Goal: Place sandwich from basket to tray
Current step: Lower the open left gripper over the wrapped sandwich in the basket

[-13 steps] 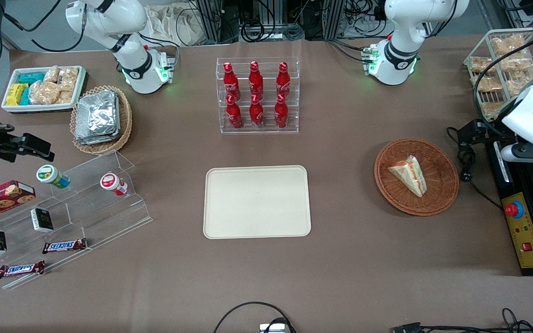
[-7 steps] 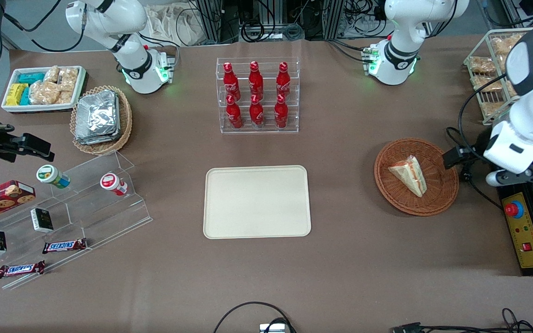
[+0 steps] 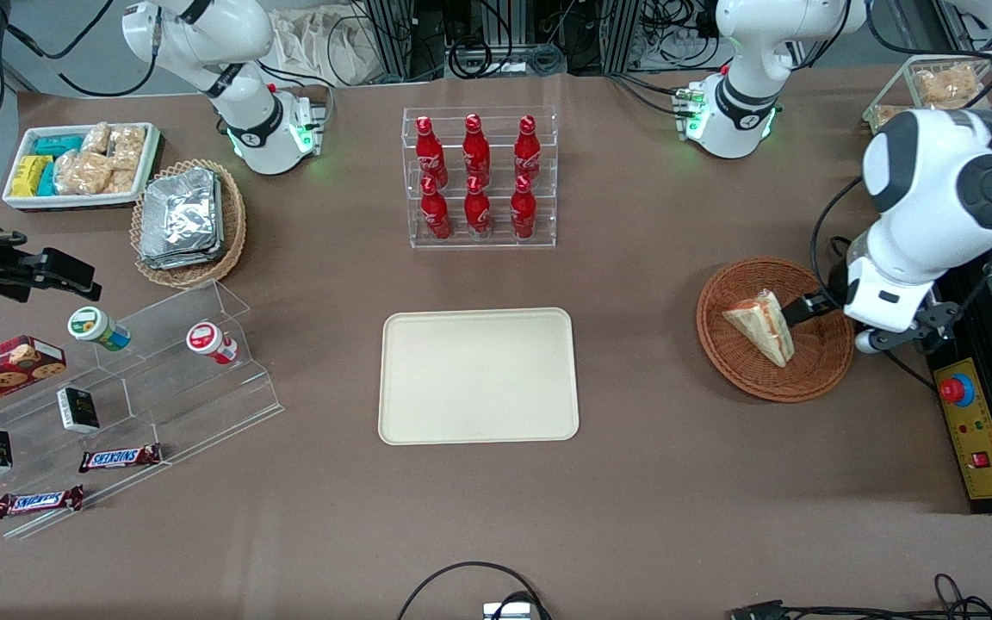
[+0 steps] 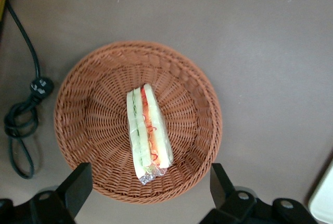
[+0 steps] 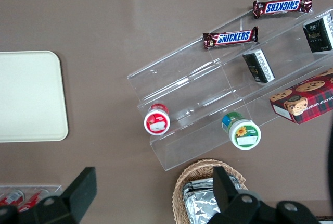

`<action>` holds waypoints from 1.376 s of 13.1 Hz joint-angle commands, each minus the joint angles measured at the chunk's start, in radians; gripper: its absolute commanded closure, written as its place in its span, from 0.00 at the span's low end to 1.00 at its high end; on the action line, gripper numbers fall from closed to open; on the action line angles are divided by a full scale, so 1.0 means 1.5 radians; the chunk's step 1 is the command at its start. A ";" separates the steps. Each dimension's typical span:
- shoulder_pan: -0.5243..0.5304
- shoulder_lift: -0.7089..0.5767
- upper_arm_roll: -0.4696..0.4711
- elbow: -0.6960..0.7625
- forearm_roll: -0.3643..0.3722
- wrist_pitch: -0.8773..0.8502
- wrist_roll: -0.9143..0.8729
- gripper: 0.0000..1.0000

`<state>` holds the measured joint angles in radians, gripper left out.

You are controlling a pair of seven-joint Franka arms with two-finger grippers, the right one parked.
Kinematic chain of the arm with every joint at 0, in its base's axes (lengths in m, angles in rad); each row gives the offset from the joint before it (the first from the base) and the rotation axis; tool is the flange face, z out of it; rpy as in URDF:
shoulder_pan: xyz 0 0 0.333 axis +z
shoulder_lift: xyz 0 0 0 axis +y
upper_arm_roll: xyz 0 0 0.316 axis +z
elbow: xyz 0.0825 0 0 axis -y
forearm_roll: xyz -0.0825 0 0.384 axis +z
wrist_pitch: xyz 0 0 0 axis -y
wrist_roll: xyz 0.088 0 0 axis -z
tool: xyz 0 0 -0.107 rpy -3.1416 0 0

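Brown table (image 3: 651, 482), cream tray (image 3: 479, 376) mid-table, wicker basket (image 3: 741, 366) toward working arm's end, hand (image 4: 148, 195) open above it.

The front view looks steeply down from high up, taking in the whole bench (image 3: 651, 482) with both arm bases at its top edge. The left wrist view hangs close above the basket (image 4: 78, 130), facing straight down, its pincer (image 4: 151, 187) fingers spread wide and framing the sandwich (image 4: 148, 133). The right wrist view also points down, near the parked arm's end, and shares the tray (image 5: 28, 96) with the front view; a pale corner in the left wrist view is probably that tray too.
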<state>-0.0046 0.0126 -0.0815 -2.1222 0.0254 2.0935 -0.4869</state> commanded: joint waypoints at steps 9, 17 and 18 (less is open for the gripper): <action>-0.006 -0.023 0.000 -0.210 0.002 0.238 -0.102 0.00; -0.018 0.056 0.000 -0.251 0.002 0.376 -0.138 0.00; -0.018 0.062 0.000 -0.252 0.003 0.382 -0.137 0.00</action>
<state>-0.0228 0.0933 -0.0837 -2.4892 0.0253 2.6257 -0.6698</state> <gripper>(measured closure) 0.000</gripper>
